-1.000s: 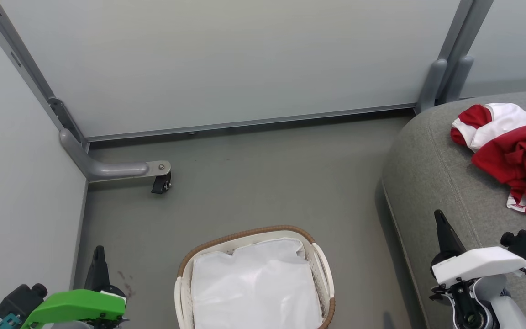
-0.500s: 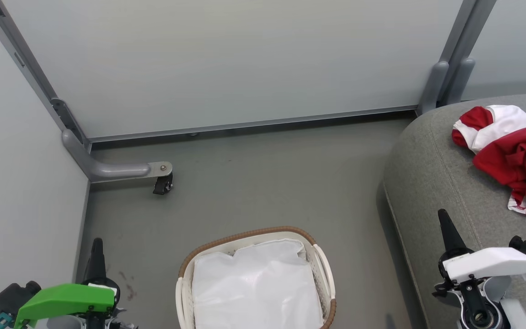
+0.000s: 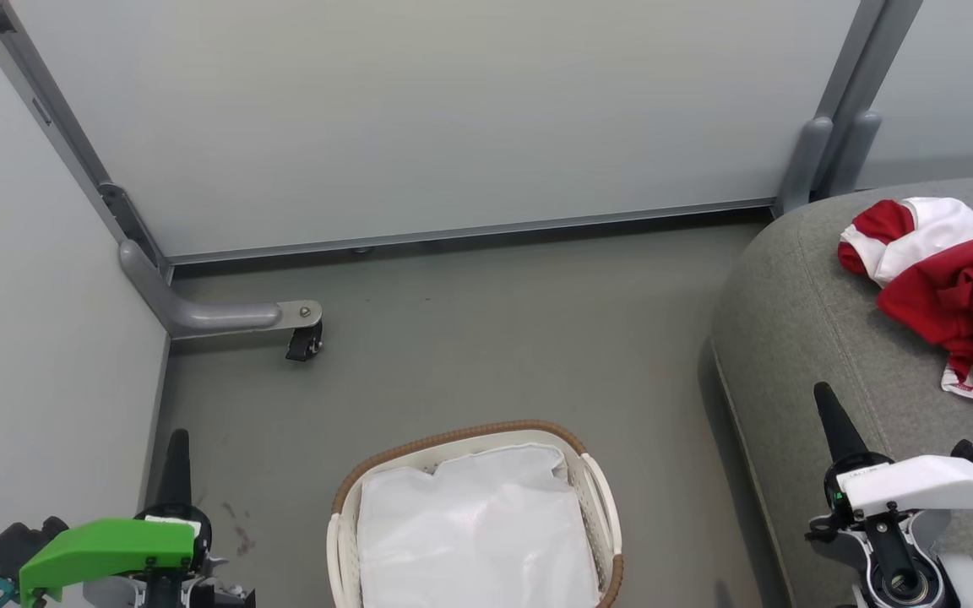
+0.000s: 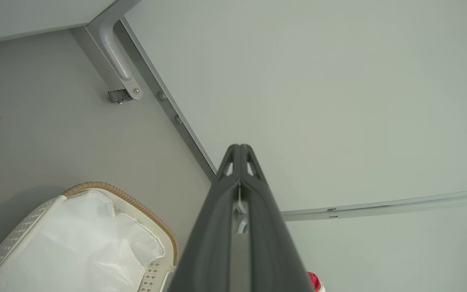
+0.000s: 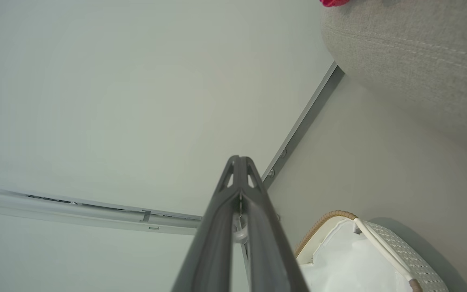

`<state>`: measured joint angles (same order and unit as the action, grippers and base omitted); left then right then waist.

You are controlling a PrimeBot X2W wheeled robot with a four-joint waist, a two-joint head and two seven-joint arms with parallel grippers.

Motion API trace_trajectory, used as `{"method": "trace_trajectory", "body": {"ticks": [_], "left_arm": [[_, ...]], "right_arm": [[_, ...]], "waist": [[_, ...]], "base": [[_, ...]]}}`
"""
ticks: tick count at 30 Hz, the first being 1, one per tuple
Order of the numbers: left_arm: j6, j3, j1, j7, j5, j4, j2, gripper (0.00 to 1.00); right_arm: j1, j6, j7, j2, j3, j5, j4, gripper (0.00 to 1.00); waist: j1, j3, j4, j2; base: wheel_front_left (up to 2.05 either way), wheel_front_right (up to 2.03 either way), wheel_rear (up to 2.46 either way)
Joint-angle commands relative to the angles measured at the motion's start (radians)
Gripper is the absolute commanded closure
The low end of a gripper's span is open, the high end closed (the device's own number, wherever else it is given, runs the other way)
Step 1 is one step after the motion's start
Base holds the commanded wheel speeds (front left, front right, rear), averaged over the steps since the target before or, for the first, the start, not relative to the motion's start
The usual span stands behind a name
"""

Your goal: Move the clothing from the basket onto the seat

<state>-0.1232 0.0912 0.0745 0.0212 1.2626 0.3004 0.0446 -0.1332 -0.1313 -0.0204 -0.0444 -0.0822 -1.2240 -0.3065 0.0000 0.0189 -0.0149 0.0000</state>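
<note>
Clothing (image 3: 959, 295): on seat (image 3: 790, 338) right of basket (image 3: 453, 435), which holds liner (image 3: 470, 532) alone; left gripper (image 3: 176, 456), right gripper (image 3: 833, 418) flank basket, clenched empty; task seemingly done, so park arms clear.

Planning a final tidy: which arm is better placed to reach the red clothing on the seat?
Right, probably. The right tool is at the seat, on the same side as the clothing; the left tool is across the basket. Both are shut.
</note>
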Motion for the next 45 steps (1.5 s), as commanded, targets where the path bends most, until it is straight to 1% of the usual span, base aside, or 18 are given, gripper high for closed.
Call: {"method": "trace_trajectory", "body": {"ticks": [1,20,45], "left_arm": [[-0.006,0.004,0.025,0.006,0.027,-0.011,0.007,1.00],[-0.008,0.014,0.034,0.048,0.177,-0.033,0.008,1.00],[-0.010,0.025,0.042,0.093,0.349,-0.057,0.009,1.00]], "right_arm": [[0.008,0.001,-0.007,-0.006,-0.005,-0.028,0.014,1.00],[0.018,0.001,-0.049,-0.007,-0.019,-0.198,0.038,1.00],[0.030,0.001,-0.096,-0.009,-0.034,-0.385,0.064,1.00]], "waist": [[0.0000,-0.001,0.001,0.0000],[0.0000,-0.007,0.007,0.0000],[0.0000,-0.015,0.014,0.0000]], "base": [[0.00,0.00,0.00],[0.00,0.00,0.00],[0.00,0.00,0.00]]}}
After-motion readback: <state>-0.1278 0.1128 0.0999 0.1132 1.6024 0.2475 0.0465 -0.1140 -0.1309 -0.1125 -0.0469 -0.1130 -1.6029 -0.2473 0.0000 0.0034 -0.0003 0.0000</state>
